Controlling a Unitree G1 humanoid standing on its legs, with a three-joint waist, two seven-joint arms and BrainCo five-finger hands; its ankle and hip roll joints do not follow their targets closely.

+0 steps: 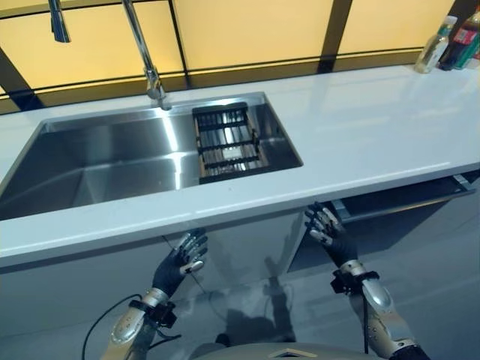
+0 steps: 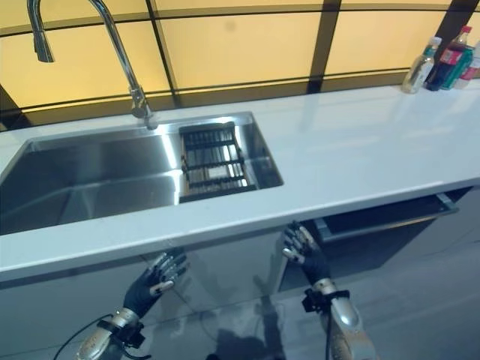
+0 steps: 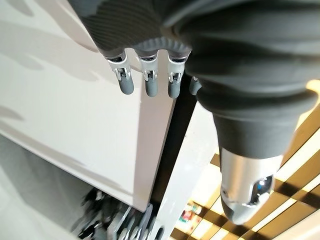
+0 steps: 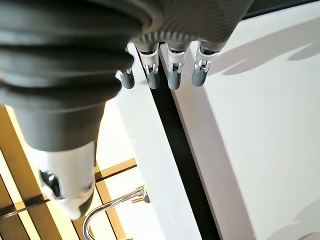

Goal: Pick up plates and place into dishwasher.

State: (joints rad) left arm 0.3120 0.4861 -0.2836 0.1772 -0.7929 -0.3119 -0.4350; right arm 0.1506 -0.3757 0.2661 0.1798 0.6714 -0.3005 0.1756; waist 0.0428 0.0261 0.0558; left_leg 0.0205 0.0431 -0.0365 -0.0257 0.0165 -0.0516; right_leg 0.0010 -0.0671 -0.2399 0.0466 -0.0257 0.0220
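Both hands low, below the countertop edge, fronting the cabinet panels. Left hand at about 7 o'clock in the eye views, fingers loosely relaxed, holding nothing. Right hand at about 5 o'clock, fingers likewise slack and empty, just beside the gap of the partly open dishwasher door. Confirmed in the wrist views: dark fingertips hanging free beside a panel seam, nothing between them and the thumb; same for the right fingertips.

No plates clearly seen. Only a dark rack sitting in the right end of the sink, at about 12 o'clock from the left hand; something pale inside it, too unclear to call a plate. Faucet arching over the basin; bottles far off at 2 o'clock.

Risks, as a judgement: raising either hand straight up likely to knock the counter's underside or edge; door barely ajar, so loading impossible until pulled down; reaching into the rack likely to snag fingers on its bars or clip the faucet.
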